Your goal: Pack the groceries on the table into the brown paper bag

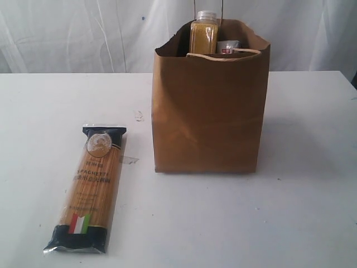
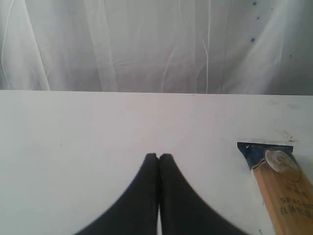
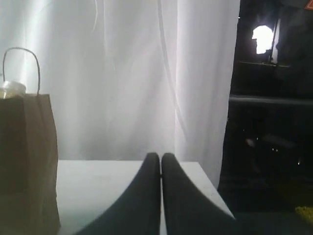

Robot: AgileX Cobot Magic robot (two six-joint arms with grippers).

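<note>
Spaghetti (image 1: pixel 89 190) flat on table (image 1: pixel 301 212), left tool (image 2: pixel 159 155) and right tool (image 3: pixel 160 154) pressed together, empty; risks toppling bag (image 1: pixel 206 123) if pushed in aslant.

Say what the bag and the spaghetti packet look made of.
The brown paper bag looks like matte kraft paper: dull brown, softly creased walls. The spaghetti packet is probably clear glossy plastic film, since the strands show through it.
</note>
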